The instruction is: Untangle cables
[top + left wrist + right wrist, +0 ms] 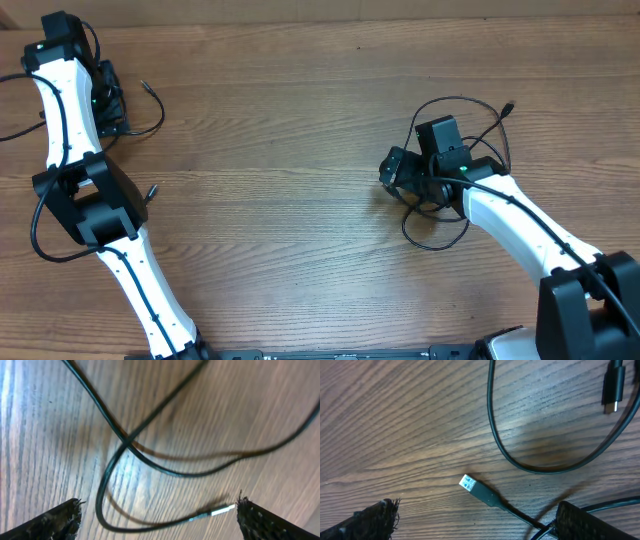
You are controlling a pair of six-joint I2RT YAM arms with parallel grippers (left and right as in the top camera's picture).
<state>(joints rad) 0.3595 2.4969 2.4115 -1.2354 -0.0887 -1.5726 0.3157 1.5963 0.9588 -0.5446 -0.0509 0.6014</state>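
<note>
Table [300,150]: brown wood grain, smooth, with a soft sheen where light fell.
Cables [190,474]: black sheath that looked like plastic, smooth and slightly glossy, on the table.
Silver tip [222,509]: bright, polished metal on 1 cable end.
USB plug [479,491]: matt dark plastic body with a shiny metal mouth, flat on the table.
Left finger pads [55,522]: black, matt and rough, frayed at the edges.
Right finger pads [372,520]: showed the same coarse black surface, with loose fibres.
Arm shells [520,235]: looked like smooth white plastic above the table.
</note>
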